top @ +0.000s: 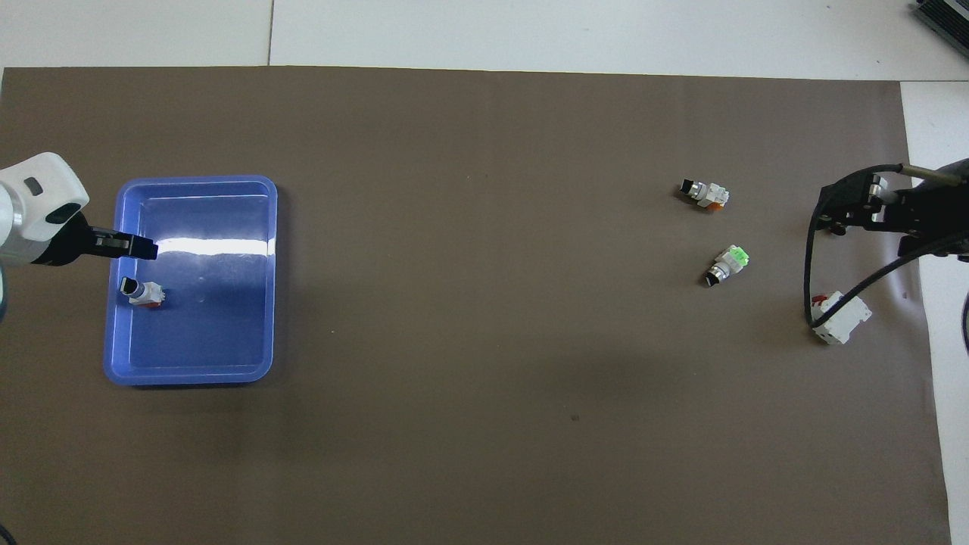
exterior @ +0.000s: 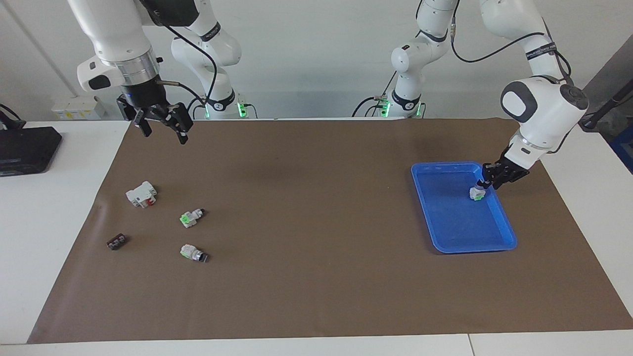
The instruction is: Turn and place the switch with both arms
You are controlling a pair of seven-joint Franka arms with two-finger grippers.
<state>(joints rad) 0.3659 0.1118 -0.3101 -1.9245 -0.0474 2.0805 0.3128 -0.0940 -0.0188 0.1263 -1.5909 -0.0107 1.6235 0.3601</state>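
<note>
In the blue tray [exterior: 509, 242] [top: 189, 378], close to its wall at the left arm's end of the table: the switch [exterior: 476, 193] [top: 144, 293], lying on its side on the tray floor, orange part down, black end toward that wall. Just above it, the left gripper [exterior: 487, 180] [top: 140, 247], jaws parted and holding nothing; clear of the switch from overhead, tip almost on it from across the table.

Well apart, up over the middle of the mat's [exterior: 316, 277] [top: 484, 303] edge at the right arm's end: the right gripper [exterior: 160, 127] [top: 848, 206], jaws spread wide, nothing between them.

On the mat below and around that gripper, a loose scatter. Nearest the robots, a white block with a red part [exterior: 142, 194] [top: 836, 318]. Farther out, a small switch with a green part [exterior: 190, 217] [top: 728, 265], then another small switch [exterior: 194, 253] [top: 704, 194]. Beside these, toward the table's end, a small black piece [exterior: 116, 242]. Off the mat, a black device [exterior: 24, 148] on the white tabletop. Nothing between the left gripper and the switch in the tray.

By count: three small switches, one in the tray and two on the mat; one white block; one black piece; one tray; two grippers.
</note>
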